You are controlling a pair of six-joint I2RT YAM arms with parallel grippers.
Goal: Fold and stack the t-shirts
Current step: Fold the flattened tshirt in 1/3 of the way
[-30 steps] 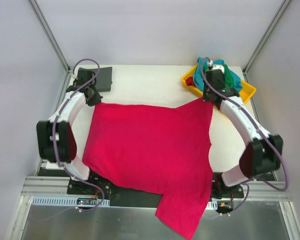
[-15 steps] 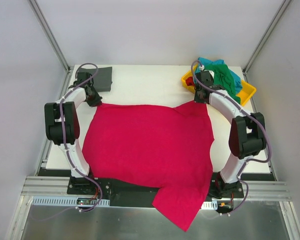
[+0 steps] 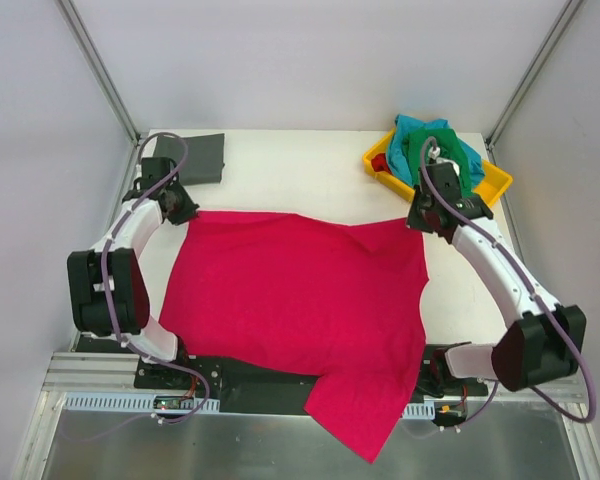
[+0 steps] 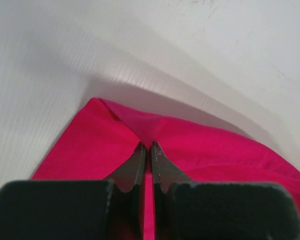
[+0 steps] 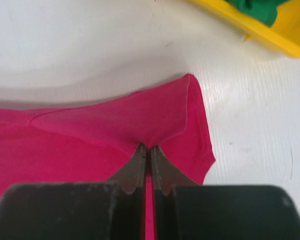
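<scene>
The crimson red t-shirt (image 3: pixel 300 300) lies spread over the table, its near part hanging over the front edge. My left gripper (image 3: pixel 178 208) is shut on its far left corner (image 4: pixel 140 130). My right gripper (image 3: pixel 420 220) is shut on its far right corner (image 5: pixel 180 115). A folded dark grey t-shirt (image 3: pixel 202 158) lies at the far left. The green t-shirt (image 3: pixel 442 152) and the teal t-shirt (image 3: pixel 412 130) lie bunched in the yellow tray (image 3: pixel 495 185) at the far right.
The yellow tray's edge (image 5: pixel 240 25) lies just beyond the right gripper. Metal frame posts stand at the back corners. Bare white table (image 3: pixel 300 170) lies beyond the red shirt.
Both grippers have drawn the shirt's far edge towards the near side and lower. The right arm swung outward to the right, the left arm outward to the left.
</scene>
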